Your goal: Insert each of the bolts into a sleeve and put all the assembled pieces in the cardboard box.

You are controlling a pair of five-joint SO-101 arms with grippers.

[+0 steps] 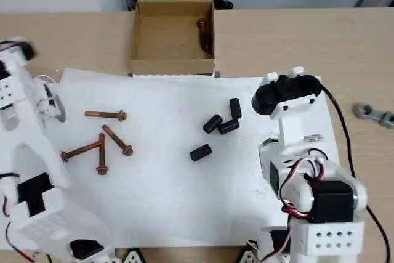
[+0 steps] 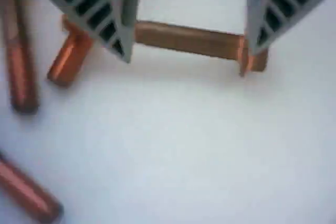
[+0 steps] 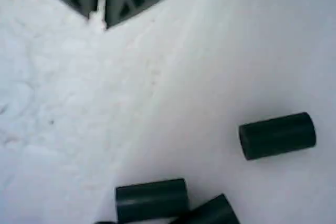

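Several copper bolts lie on the white sheet at the left: one alone (image 1: 106, 114) and three in a loose cluster (image 1: 101, 149). My left gripper (image 2: 189, 50) is open over the cluster's leftmost bolt, one finger near each of its ends; in the high view the left gripper (image 1: 55, 108) is at the sheet's left edge. Several black sleeves (image 1: 220, 124) lie mid-sheet, one (image 1: 201, 152) apart from the rest. My right gripper (image 3: 100, 18) is shut and holds nothing, a short way from the sleeves (image 3: 277, 135). The cardboard box (image 1: 140, 35) at the back holds one assembled piece (image 1: 204, 34).
A metal wrench (image 1: 372, 113) lies on the bare table at the far right. The right arm's base (image 1: 320, 207) takes up the sheet's front right corner. The left arm's body (image 1: 31, 170) stands along the left edge.
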